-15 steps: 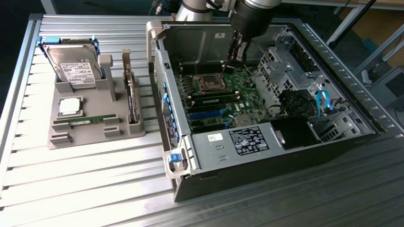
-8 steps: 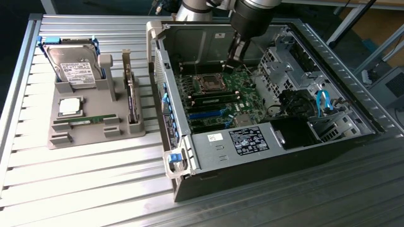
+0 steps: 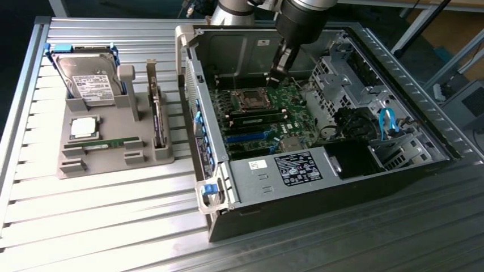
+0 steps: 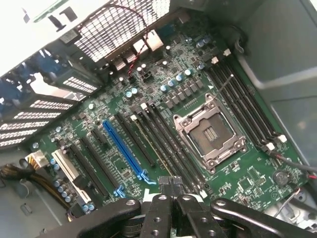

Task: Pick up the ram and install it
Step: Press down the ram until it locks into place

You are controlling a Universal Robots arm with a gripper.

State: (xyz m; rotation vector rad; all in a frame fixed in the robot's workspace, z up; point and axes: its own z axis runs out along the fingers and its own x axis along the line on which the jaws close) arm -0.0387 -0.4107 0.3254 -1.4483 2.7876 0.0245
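Pressure straight down along the slot, spread evenly until the end latches catch, is my judgement of what this step needs. In the exterior view the hand (image 3: 278, 72) hangs with fingers closed and empty inside the open computer case (image 3: 226, 187), at 1 o'clock of the processor socket (image 3: 250, 100). What looks like a seated stick (image 3: 253, 118) stands just at 6 o'clock of that socket, though I cannot be sure. At 9 o'clock of the case, on the worktop (image 3: 113, 226), a grey holder (image 3: 113, 167) carries one hard drive (image 3: 90, 79), one processor chip (image 3: 83, 127), one ram (image 3: 102, 145) lying flat, and one upright board (image 3: 157, 116). In the wrist view the closed hand (image 4: 171, 186) hovers close over the dark memory slots (image 4: 171, 148) beside the one socket (image 4: 210, 134); one blue slot (image 4: 126, 151) lies further off.
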